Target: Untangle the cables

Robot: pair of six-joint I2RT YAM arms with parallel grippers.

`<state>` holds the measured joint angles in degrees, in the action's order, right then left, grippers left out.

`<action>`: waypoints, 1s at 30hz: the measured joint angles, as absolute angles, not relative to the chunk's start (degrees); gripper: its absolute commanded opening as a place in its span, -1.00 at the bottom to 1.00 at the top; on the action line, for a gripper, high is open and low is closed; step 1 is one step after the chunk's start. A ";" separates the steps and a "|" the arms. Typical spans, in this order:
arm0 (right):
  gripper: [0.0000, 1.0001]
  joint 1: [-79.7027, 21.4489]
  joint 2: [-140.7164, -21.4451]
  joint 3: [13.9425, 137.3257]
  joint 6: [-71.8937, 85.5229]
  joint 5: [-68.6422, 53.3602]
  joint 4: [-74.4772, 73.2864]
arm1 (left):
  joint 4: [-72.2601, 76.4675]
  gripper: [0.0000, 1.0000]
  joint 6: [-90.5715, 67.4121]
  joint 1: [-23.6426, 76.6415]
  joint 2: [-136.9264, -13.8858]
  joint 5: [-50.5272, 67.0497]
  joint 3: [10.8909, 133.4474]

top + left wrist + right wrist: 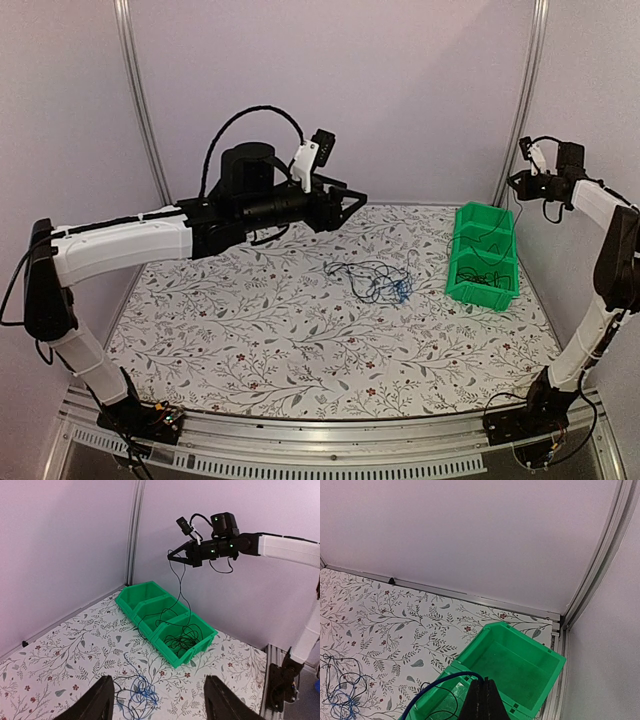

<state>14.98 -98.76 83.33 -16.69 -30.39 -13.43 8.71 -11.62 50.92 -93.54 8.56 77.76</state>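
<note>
one tangle of cables (372, 280), two grippers (357, 197) (513, 182)

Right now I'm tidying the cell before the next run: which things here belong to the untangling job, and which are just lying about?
Job:
- loose tangle of cables
- hanging cable pinched in the right end effector
- coiled cable in the green bin

Lying about:
- small black object at the wall's foot
- floral table cover
</note>
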 measured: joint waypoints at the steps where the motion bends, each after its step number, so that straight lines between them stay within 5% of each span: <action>1: -1.00 15.18 -98.76 83.64 -16.60 -30.37 -13.74 | 8.71 0.28 -11.68 50.92 -93.65 8.60 77.84; 30: -1.00 15.94 -94.59 96.92 -14.41 -34.52 -12.97 | 8.62 0.27 -12.49 50.63 -96.18 11.16 80.64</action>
<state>15.94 -94.59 96.92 -14.41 -34.52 -12.97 8.62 -12.49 50.63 -96.18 11.16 80.64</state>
